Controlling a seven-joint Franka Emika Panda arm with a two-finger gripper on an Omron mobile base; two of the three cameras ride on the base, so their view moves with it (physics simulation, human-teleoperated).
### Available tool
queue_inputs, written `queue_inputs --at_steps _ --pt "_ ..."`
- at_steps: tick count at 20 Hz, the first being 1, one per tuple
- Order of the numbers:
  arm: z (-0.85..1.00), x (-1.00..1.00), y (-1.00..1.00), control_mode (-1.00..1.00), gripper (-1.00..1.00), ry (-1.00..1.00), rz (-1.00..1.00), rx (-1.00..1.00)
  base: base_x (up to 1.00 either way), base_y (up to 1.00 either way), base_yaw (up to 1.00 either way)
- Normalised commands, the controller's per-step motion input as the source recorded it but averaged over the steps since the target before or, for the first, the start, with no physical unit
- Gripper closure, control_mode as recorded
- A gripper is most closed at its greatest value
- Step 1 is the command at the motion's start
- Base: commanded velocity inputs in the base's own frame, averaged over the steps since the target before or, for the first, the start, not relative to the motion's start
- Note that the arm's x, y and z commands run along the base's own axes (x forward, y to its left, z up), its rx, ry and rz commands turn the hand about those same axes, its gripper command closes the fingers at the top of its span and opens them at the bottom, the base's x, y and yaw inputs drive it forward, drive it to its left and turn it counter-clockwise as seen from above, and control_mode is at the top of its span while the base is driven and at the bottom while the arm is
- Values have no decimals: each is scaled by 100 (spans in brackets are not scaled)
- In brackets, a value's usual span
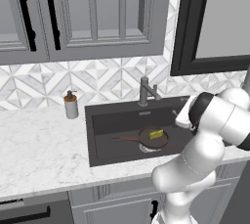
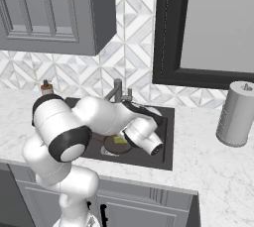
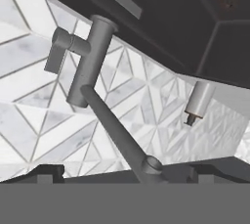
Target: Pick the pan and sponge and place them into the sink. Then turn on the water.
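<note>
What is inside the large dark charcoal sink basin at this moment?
In the dark charcoal sink lies the round dark brown frying pan, its handle pointing left. The small yellow sponge rests in the pan. The pan covers part of the sink floor, the arm part of the basin.

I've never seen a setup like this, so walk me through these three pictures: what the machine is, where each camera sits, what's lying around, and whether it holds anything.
The machine is a white robot arm on a drivable base in a simulated kitchen. Two pictures come from cameras on the base, behind the arm to its left and right, looking down over the marble counter. The third comes from a camera on the hand itself, tilted, looking at the grey faucet up close.

In the dark sink lies the brown pan with the yellow sponge in it. No water stream is visible. A soap dispenser stands left of the sink, and a grey cylinder stands to its right.

The tool is open, near the faucet, holding nothing.
</note>
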Motion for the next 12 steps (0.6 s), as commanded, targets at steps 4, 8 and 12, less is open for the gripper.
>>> queue_inputs --at_steps 4,8,12 --pt "22 38 0 -100 -100 0 0 4 0 0 0" --pt "16 37 10 -100 -100 2 0 1 0 0 0" --pt "3 38 2 -100 -100 6 0 0 0 0 0"
